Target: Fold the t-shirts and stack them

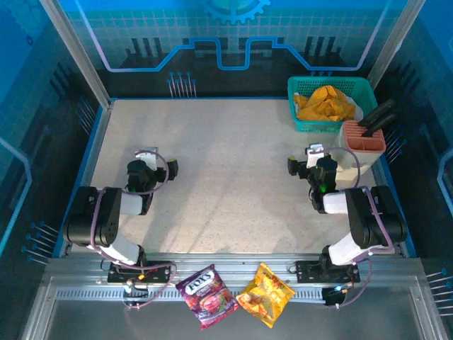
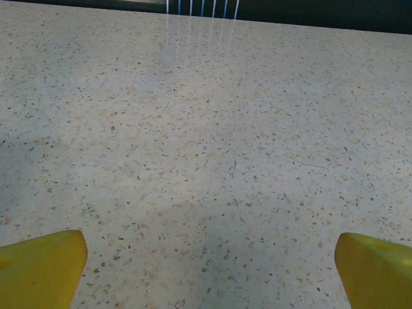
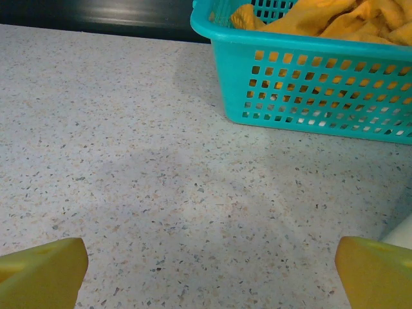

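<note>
A golden-orange t-shirt [image 1: 324, 103] lies crumpled in a teal basket [image 1: 301, 120] at the back right of the table; it also bulges over the basket rim [image 3: 335, 16] in the right wrist view. A small pale patch [image 1: 357, 112] shows at the basket's right side; I cannot tell whether it is the whitish-grey shirt. My left gripper [image 1: 157, 164] rests low over bare table at the left, its yellow fingertips [image 2: 38, 267] wide apart and open. My right gripper [image 1: 308, 161] sits in front of the basket, open, its fingertips [image 3: 376, 270] holding nothing.
A salmon-pink holder [image 1: 363, 138] with black tools stands just right of my right gripper, beside the basket. Two glossy snack packets, purple [image 1: 206, 294] and orange [image 1: 265, 293], lie on the metal rail at the near edge. Speckled tabletop [image 1: 233, 163] stretches between the arms.
</note>
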Available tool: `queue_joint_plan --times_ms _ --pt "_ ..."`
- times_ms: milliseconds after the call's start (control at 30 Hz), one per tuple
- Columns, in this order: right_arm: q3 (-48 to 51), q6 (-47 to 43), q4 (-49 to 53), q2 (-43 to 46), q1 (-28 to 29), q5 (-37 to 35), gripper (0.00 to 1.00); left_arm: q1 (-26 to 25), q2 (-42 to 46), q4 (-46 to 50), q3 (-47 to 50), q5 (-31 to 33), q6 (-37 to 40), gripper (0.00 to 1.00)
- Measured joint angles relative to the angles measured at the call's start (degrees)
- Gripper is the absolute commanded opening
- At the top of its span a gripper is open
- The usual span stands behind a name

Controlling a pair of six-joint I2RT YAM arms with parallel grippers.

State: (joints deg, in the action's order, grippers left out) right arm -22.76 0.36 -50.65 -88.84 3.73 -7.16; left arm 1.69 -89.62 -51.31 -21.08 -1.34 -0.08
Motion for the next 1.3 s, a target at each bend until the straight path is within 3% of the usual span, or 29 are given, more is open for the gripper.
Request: queue_joint_plan --times_ms 967,1067,1167,1300 --pt "0.0 0.0 0.3 0.2 0.0 0.0 1.0 0.0 0.0 0.0 0.0 0.2 0.0 0.99" --pt "0.0 -0.2 6.7 6.3 0.8 -2.3 1.0 -0.5 2.9 3.4 0.0 2.6 -0.1 0.99" --pt "-4.8 -0.2 20.0 17.7 2.8 -5.0 1.0 -1.6 13.2 13.9 -2.2 7.5 -2.2 1.0" --pt "-29.1 1.8 42.4 19.8 3.5 -7.3 1.0 -1.9 24.2 30.8 -14.4 13.7 -10.1 0.99"
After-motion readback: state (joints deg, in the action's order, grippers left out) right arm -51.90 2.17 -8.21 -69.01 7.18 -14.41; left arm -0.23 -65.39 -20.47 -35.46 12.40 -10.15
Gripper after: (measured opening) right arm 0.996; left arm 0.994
